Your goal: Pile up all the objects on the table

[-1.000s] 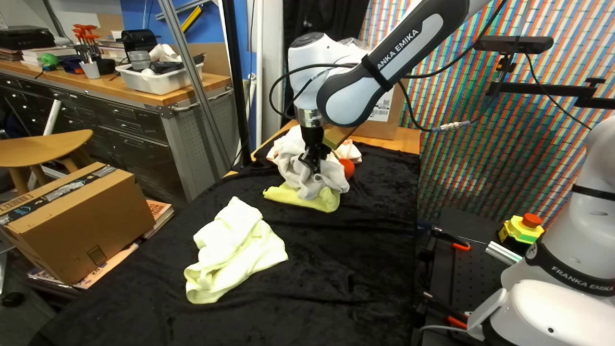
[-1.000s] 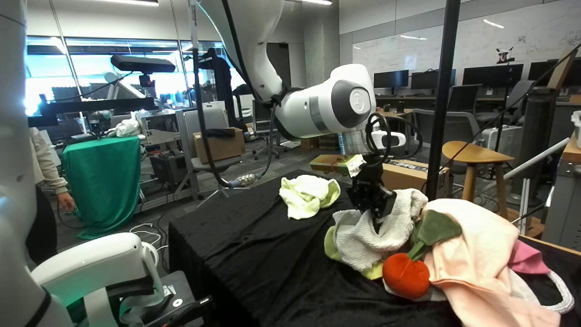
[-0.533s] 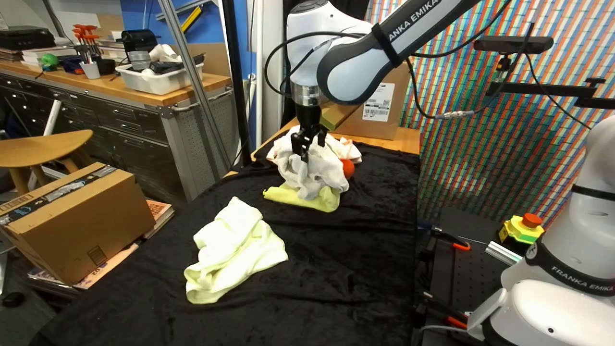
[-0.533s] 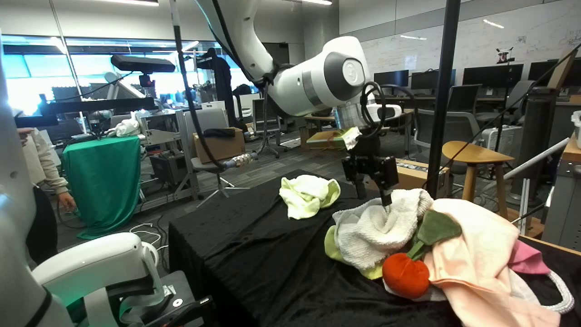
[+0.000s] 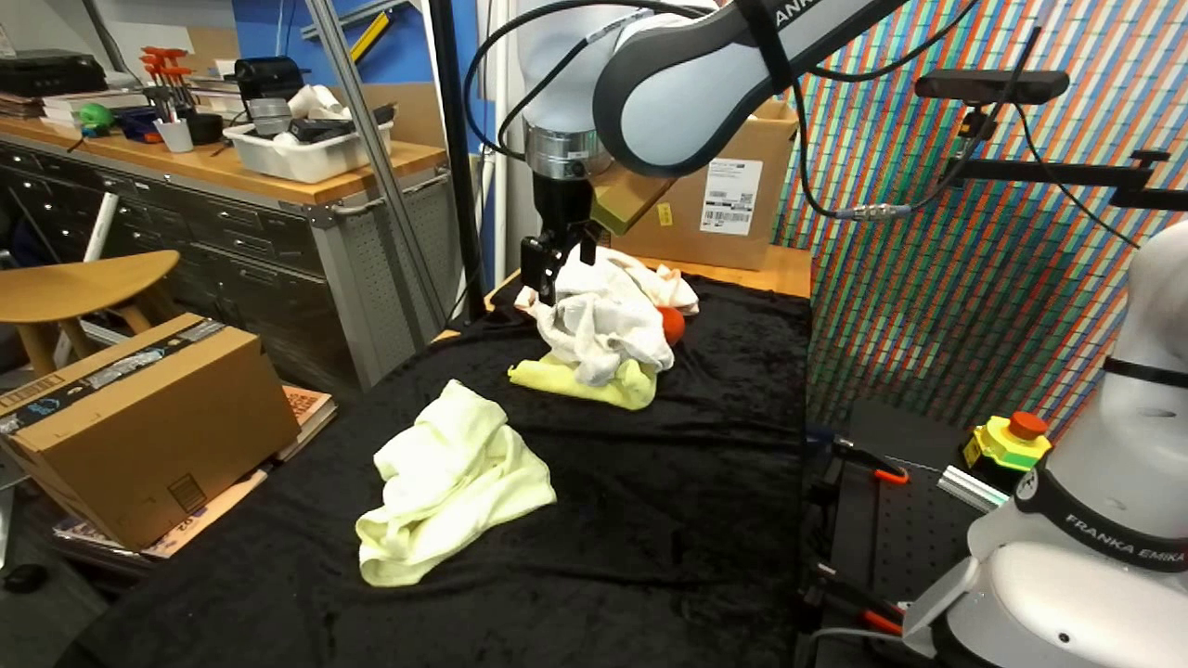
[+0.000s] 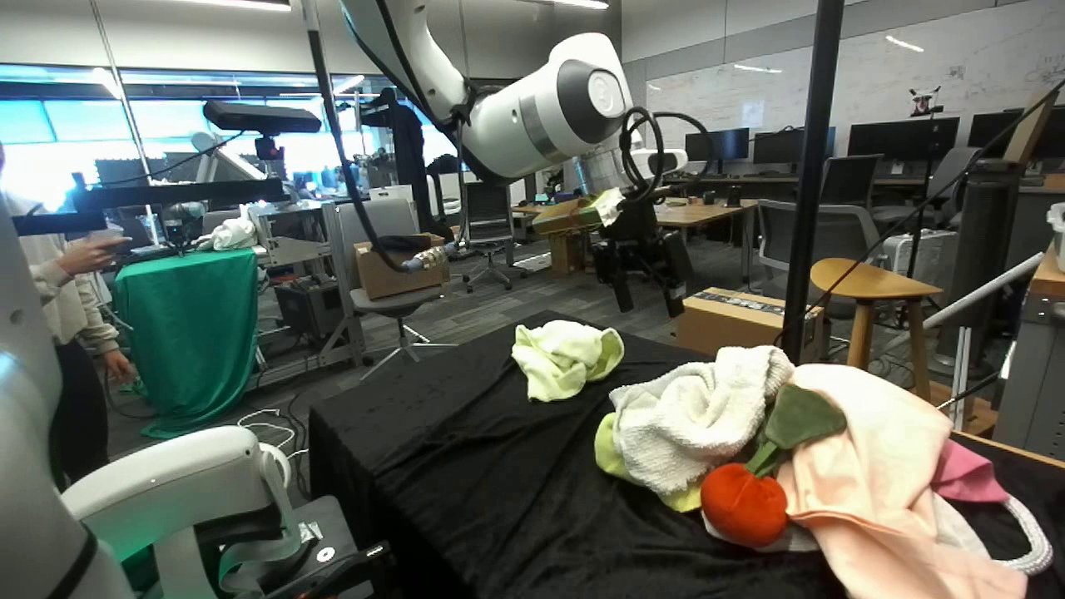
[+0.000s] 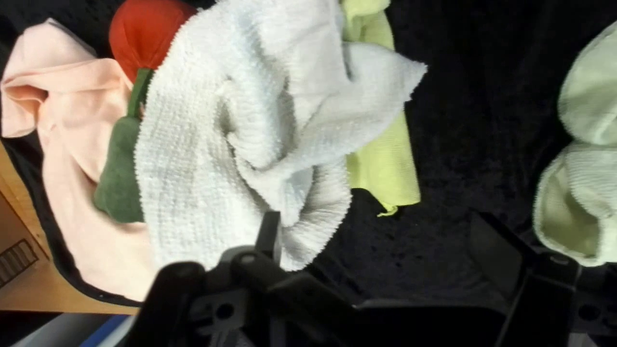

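Gripper (image 6: pixel 649 309) now up & off white cloth (image 6: pixel 686 428) vs prev; we see fingers (image 7: pixel 494 255) spread wide, released, cloth below 'em, apart, mostly to one side.

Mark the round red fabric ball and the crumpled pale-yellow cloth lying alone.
Round red fabric ball (image 6: pixel 743 507): in an exterior view, rounded front.
Crumpled pale-yellow cloth (image 5: pixel 455 484): in an exterior view, middle folds.

The gripper (image 6: pixel 648 306) hangs, jaws apart, above the black table (image 6: pixel 466 466), where a white cloth (image 6: pixel 695 420) overlaps a yellow-green cloth (image 6: pixel 609 449) beside an orange-red ball (image 6: pixel 743 506), apart from a pale yellow cloth (image 6: pixel 564 359).
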